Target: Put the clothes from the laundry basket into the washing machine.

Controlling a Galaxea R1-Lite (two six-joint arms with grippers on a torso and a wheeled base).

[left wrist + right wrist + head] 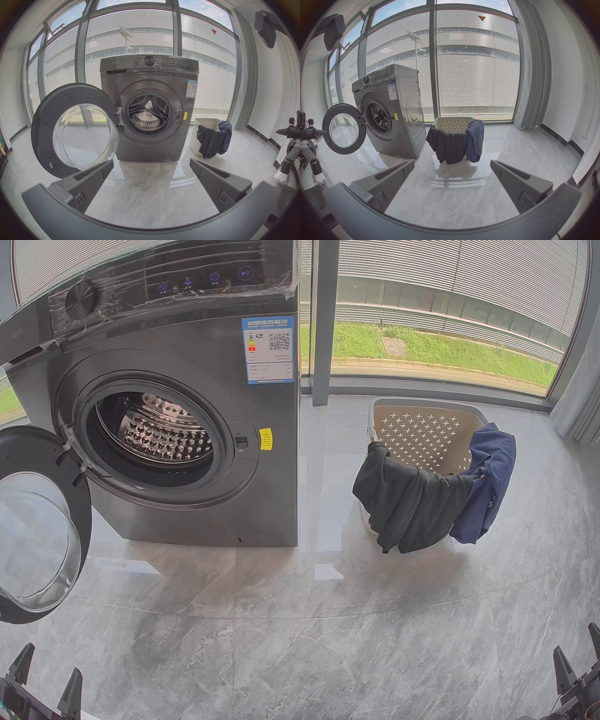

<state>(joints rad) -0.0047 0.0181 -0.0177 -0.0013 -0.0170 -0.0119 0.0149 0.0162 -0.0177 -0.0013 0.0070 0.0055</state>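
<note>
I see the washing machine (187,446) standing far left on the grey marble floor (325,640), against the big window (437,296). Its round door (37,521) is swung wide open toward the left, and the metal drum (159,427) shows through the opening. To the right of the machine, and a little apart from it, sits the pale laundry basket (425,434), close to the window sill. A black garment (406,502) hangs over the basket's near rim and drapes down its front almost to the floor. A blue garment (490,484) hangs over the rim's right corner, touching the black one. Both are partly in the basket and partly outside it.

My left pincer (49,671) sits low at the near left, in front of the open door, with its fingers spread apart. My right pincer (575,646) sits low at the near right, well short of the basket, fingers spread just the same. In the right wrist view the basket and both garments lie straight ahead between the spread fingers (518,184).
</note>
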